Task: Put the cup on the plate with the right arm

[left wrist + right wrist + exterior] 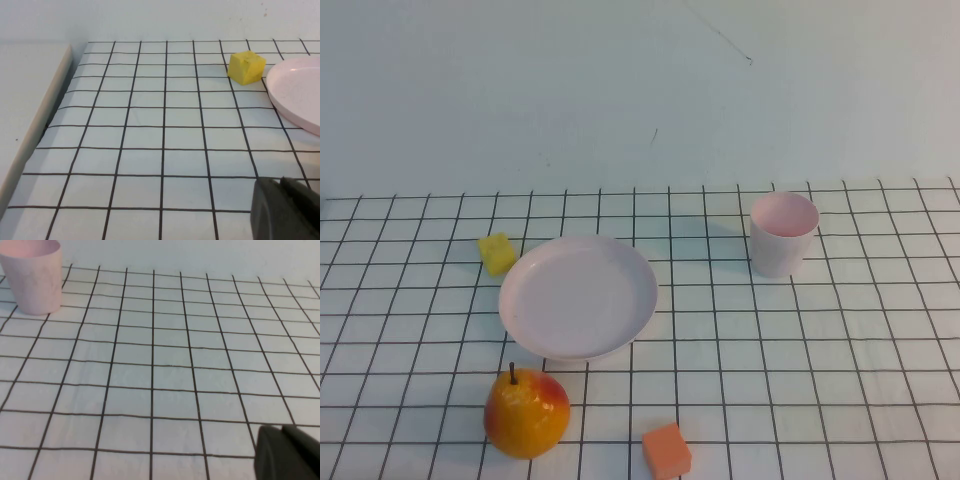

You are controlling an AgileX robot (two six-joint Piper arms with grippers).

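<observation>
The pale pink cup (784, 234) stands upright on the gridded cloth at the right, apart from the round pale pink plate (578, 295) in the middle. The cup also shows in the right wrist view (33, 276), far from my right gripper (280, 432), whose dark fingers lie together with no gap and hold nothing. The plate's rim shows in the left wrist view (295, 95). My left gripper (280, 184) is shut and empty, well above the cloth, away from the plate. Neither arm shows in the high view.
A yellow block (497, 253) lies just left of the plate and shows in the left wrist view (246, 67). A red-yellow pear (526, 412) and an orange block (666, 451) sit near the front. A white wall stands behind the cloth.
</observation>
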